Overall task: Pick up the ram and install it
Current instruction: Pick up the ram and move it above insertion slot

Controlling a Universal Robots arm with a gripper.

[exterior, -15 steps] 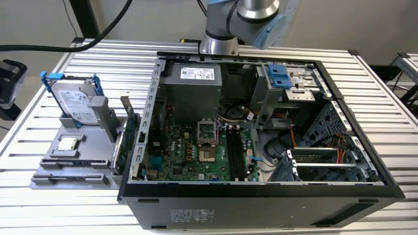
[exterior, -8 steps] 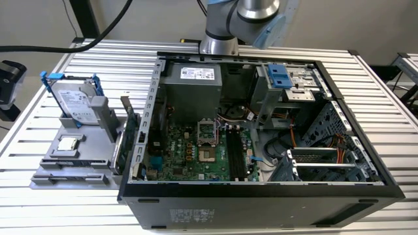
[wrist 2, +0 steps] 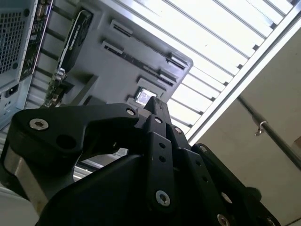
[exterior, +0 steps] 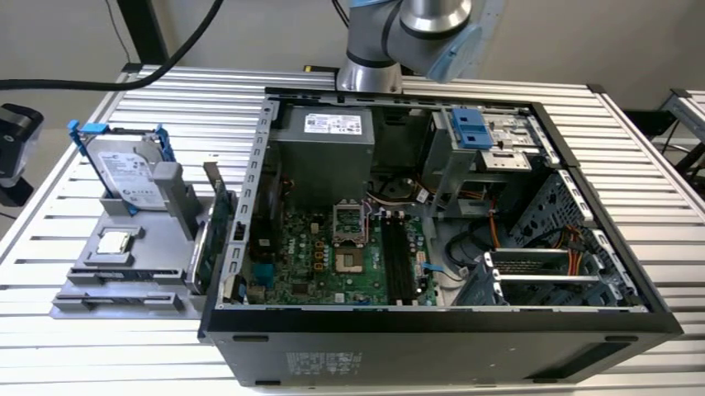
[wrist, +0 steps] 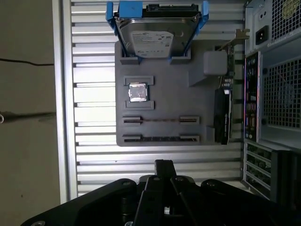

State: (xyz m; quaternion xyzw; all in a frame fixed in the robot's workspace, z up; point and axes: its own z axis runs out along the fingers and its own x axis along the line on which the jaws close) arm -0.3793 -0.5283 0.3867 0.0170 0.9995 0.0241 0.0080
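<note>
A slatted aluminium table [exterior: 99, 355] stands before a plain beige wall [exterior: 253, 33] at twelve o'clock, a second table's corner [exterior: 688, 103] at two o'clock.

Robotics lab, workshop-like. Slatted aluminium counter [exterior: 645, 177] carries an open computer case [exterior: 441, 346]. Grey parts fixture [exterior: 121, 289] sits just beside the case, and a robot arm [exterior: 380, 49] rises beyond it.
</note>
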